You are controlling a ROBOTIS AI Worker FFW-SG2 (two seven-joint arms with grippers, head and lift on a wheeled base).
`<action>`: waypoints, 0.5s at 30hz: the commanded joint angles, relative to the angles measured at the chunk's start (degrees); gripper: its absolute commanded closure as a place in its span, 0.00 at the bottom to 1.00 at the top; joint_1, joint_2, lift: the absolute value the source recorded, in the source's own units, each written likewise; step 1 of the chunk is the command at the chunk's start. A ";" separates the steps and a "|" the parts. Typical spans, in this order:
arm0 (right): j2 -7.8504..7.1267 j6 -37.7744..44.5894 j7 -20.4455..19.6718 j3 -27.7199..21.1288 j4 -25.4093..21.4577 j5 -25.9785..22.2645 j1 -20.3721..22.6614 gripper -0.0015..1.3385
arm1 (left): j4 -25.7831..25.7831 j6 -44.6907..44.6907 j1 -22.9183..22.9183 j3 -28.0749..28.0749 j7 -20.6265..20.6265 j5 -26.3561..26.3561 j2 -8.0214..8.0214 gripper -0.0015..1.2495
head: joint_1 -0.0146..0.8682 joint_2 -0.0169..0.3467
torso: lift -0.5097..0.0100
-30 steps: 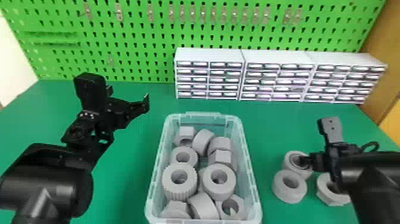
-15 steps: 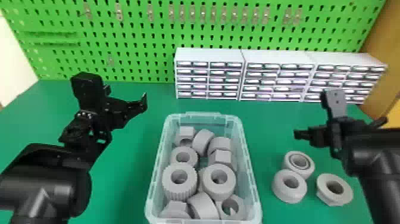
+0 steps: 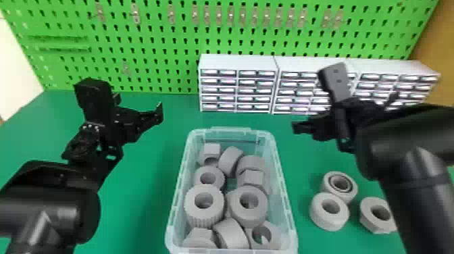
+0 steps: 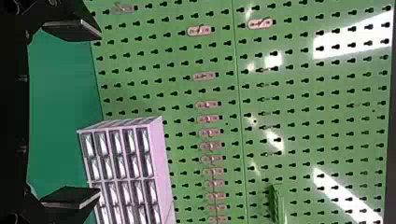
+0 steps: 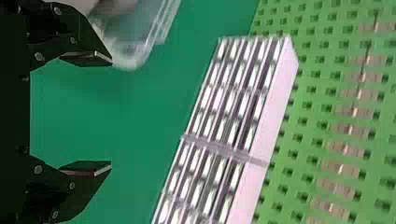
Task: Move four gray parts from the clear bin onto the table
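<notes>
While desk [image 3: 145, 202] carries bin [image 3: 233, 131], right gripper [image 5: 111, 113] hangs off bin's far right corner, left gripper [image 4: 100, 114] off far left; both empty, fingers spread. Gray parts [image 3: 204, 214] crowd bin; three loose parts [image 3: 323, 219] sit past right edge. Packed so tight, next pick could snag neighbour, drag bin.

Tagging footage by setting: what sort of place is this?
Probably a workshop or lab bench: a green pegboard with metal hooks, and small-drawer cabinets on the table.
</notes>
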 commanded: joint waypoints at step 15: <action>1.60 6.95 0.00 17.44 -0.69 -5.62 -4.48 0.36 | 0.08 0.00 -0.11 0.72 0.00 0.47 -1.10 0.09 | 0.78 0.14 | 0.89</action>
